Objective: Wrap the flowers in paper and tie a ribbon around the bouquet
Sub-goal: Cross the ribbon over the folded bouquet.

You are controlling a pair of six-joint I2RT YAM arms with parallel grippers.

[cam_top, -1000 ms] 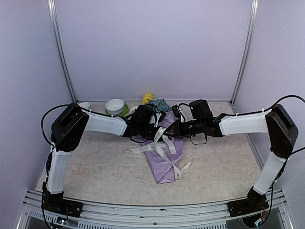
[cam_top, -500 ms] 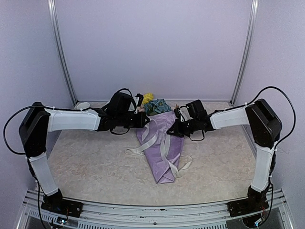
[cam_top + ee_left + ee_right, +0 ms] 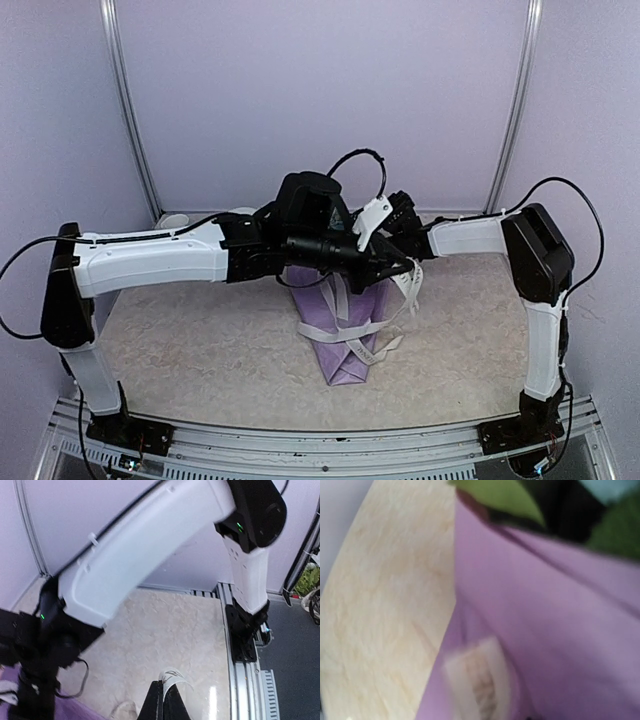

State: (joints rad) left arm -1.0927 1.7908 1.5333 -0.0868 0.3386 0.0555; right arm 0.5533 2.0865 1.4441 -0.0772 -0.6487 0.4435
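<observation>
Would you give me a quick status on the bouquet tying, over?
Left gripper shut on the ribbon. Right gripper mostly hidden, state unclear. Bouquet lying on table, ribbon looped across it. Left arm crossing over its top.

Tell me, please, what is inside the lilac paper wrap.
Green leaves peek from the paper; it covers the stems, and the arms hide the flower heads overhead.

Top external: fixed high behind the arm bases, facing down over the table (image 3: 180, 340) to the rear wall (image 3: 320, 100). Left wrist: high, facing the right arm (image 3: 150, 555). Right wrist: blurred, very close on the paper (image 3: 560, 610) and possibly the ribbon (image 3: 480, 680). All three views share the table.
</observation>
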